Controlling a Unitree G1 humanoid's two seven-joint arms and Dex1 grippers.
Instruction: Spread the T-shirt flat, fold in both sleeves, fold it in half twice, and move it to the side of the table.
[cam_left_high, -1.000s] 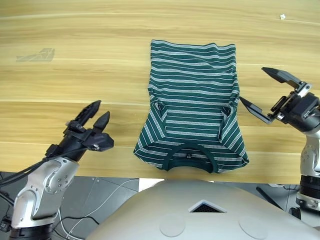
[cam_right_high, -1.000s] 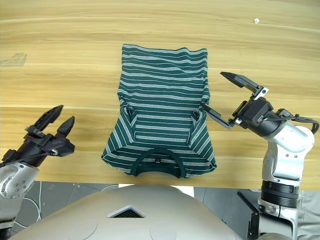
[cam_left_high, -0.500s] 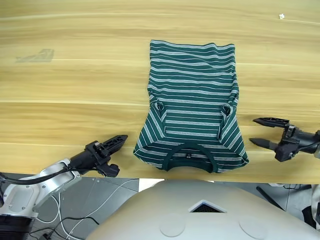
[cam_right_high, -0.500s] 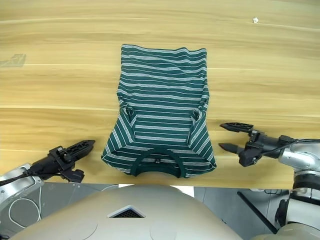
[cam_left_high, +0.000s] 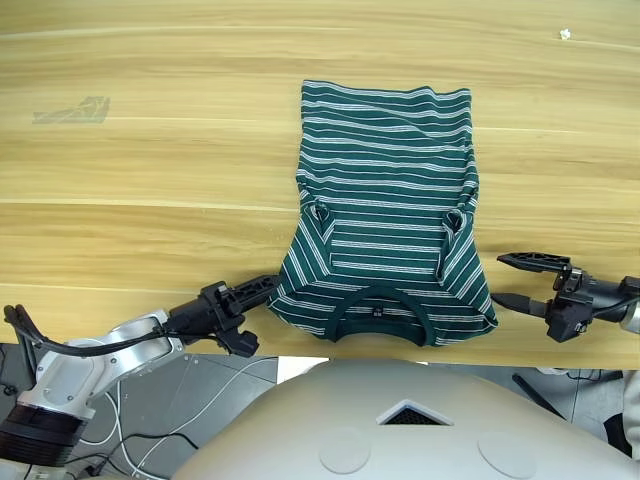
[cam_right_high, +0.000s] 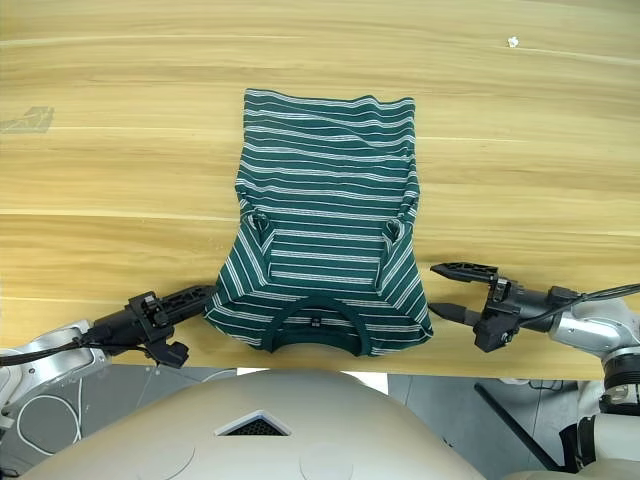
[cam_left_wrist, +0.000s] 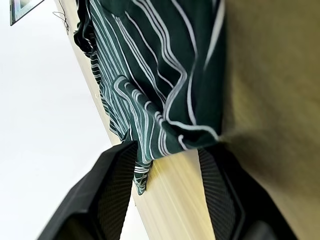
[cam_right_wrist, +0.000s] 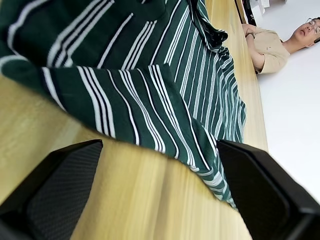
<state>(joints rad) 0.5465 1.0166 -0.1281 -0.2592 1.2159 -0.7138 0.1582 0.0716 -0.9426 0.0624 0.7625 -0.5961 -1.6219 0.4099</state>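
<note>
Worktop (cam_left_high: 150, 180): pale wood, long planks running left to right.

Grey mark (cam_left_high: 70, 110): faint, on the far left of the worktop, well apart from everything else.

Left pincer (cam_left_high: 264, 314): low at the near edge, released, fingers (cam_left_wrist: 117, 195) spread. The near-left corner of the shirt lay between them; whether they touched it could not be told.

T-shirt (cam_left_high: 385, 210): dark green with thin white stripes, lying flat at the middle of the worktop. Both sleeves were folded in over the body, the collar at the near edge, the hem at the far end.

Right pincer (cam_left_high: 497, 278): low, just beside the near-right corner of the shirt, released, fingers spread and pointing left.

White scrap (cam_left_high: 565, 34): small, at the far right.
</note>
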